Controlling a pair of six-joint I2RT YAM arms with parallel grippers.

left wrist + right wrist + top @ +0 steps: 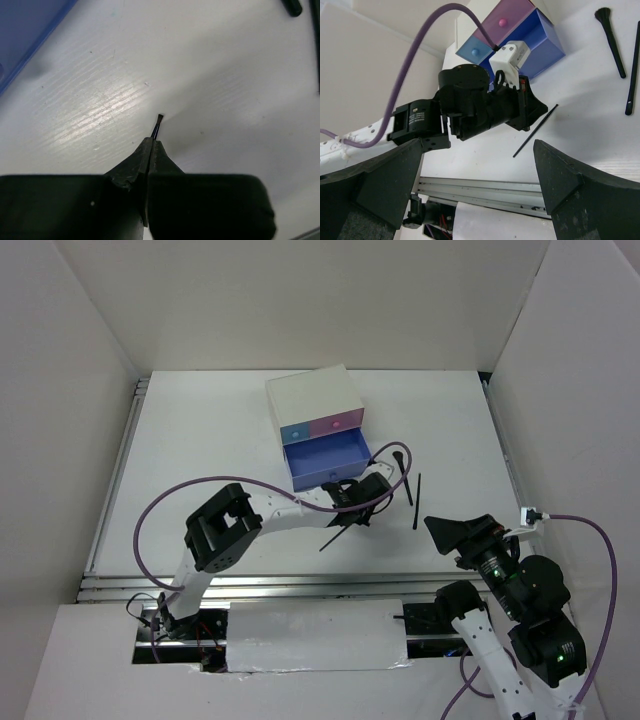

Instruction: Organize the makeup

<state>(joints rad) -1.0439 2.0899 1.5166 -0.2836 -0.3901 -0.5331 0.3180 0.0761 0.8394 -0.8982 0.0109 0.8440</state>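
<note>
My left gripper (358,515) is shut but empty, just over a thin black brush (338,535) that lies in front of the open blue drawer (325,460). In the left wrist view the jaws (151,143) are pressed together, with the brush tip (158,124) showing beyond them on the table. The right wrist view shows the same brush (532,135) lying on the table by the left gripper (537,114). Two more black brushes (403,468) (416,502) lie on the table to the right. My right gripper (452,530) is open and empty, and its fingers (585,190) are spread wide. The other makeup is out of view.
The white box (310,395) with a pink and a blue drawer front stands at the back centre, its lower blue drawer pulled out. White walls enclose the table. A metal rail (300,585) runs along the near edge. A purple cable (190,485) loops over the left arm.
</note>
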